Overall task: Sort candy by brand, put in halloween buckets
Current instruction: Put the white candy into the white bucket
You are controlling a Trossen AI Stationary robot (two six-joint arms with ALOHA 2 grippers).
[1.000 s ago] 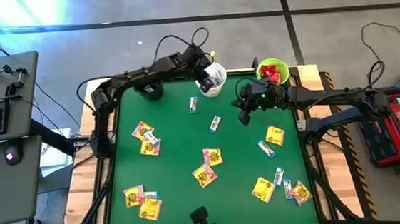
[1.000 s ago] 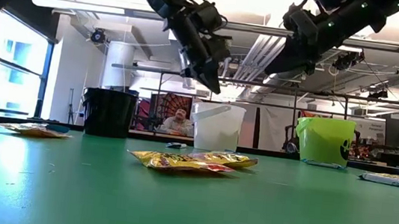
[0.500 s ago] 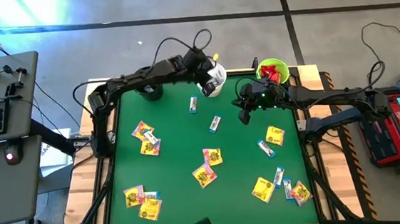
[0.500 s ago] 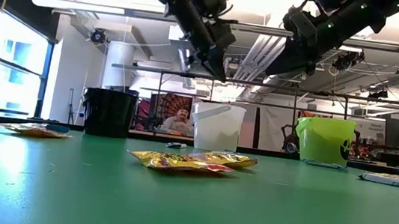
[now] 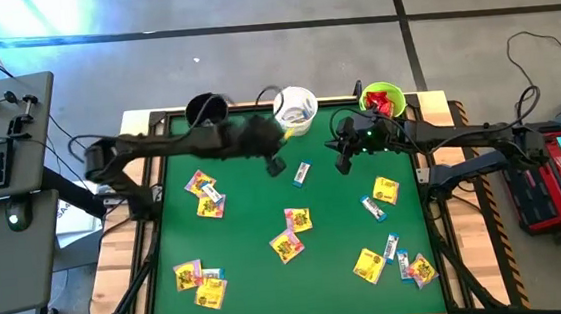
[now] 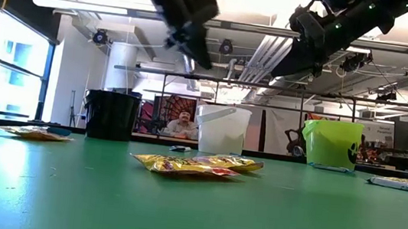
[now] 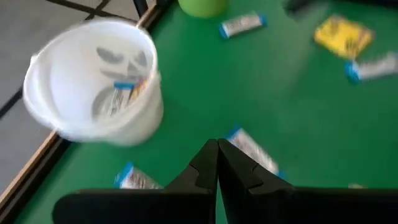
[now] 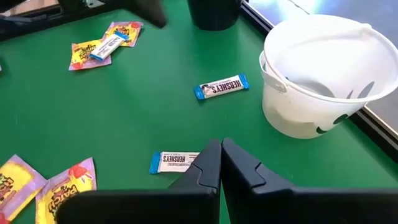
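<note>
1. Landmark: the white bucket (image 5: 296,110), at the far edge of the green table (image 5: 247,240). The black bucket (image 5: 206,110) stands to one side of it along that edge and the lime green bucket (image 5: 381,99) to the other.

2. Left end effector (image 7: 217,163): fingers pressed together, nothing between them. It hangs above the table just in front of the white bucket. Directly beneath it lies a white-and-blue bar (image 7: 252,149).

3. Right end effector (image 8: 221,163): also pressed together and empty. It hangs over the table between the white bucket and the lime green one, with a second white-and-blue bar (image 8: 176,162) under its tips and a third (image 8: 221,87) nearer the bucket.

4. Contents: the white bucket holds at least one white-and-blue bar (image 7: 121,96). The lime green one shows red packets (image 5: 384,100). The black one's inside is too dark to read.

5. Remaining candy: yellow packets (image 5: 290,233) and more slim bars lie scattered across the table, well away from the white bucket toward the near edge.

6. Step in hand, as I judge it: between drops, with the left arm lining up on another white-and-blue bar. Sorting looks well short of done.

7. Next move calls for: spread the left fingers, descend square over the flat bar, pinch it and carry it to the white bucket.
</note>
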